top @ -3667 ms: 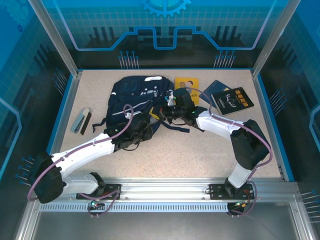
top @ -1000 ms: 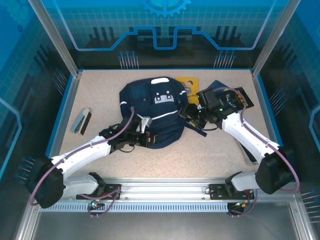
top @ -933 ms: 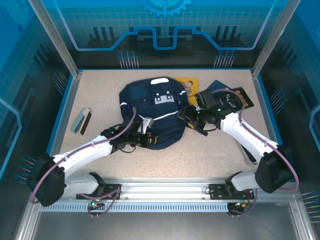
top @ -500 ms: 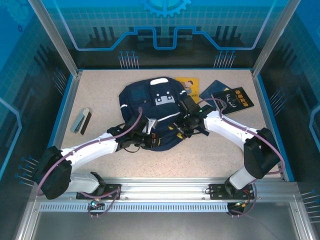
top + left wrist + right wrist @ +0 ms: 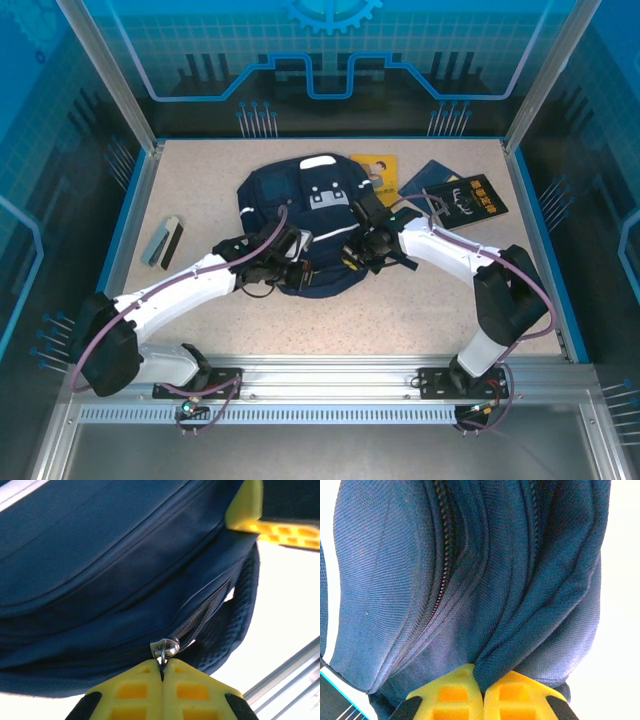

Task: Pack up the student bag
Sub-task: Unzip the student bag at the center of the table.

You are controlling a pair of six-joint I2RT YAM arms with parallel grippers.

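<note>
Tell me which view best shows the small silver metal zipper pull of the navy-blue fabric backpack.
Left wrist view: the zipper pull is close and sharp, pinched by the left gripper. The top external view gives the whole backpack, the pull too small to tell. The right wrist view gives zipper teeth and folds.

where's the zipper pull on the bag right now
The metal zipper pull is at the bottom centre of the left wrist view, pinched between the closed yellow fingers of the left gripper, on the near edge of the student bag.
</note>
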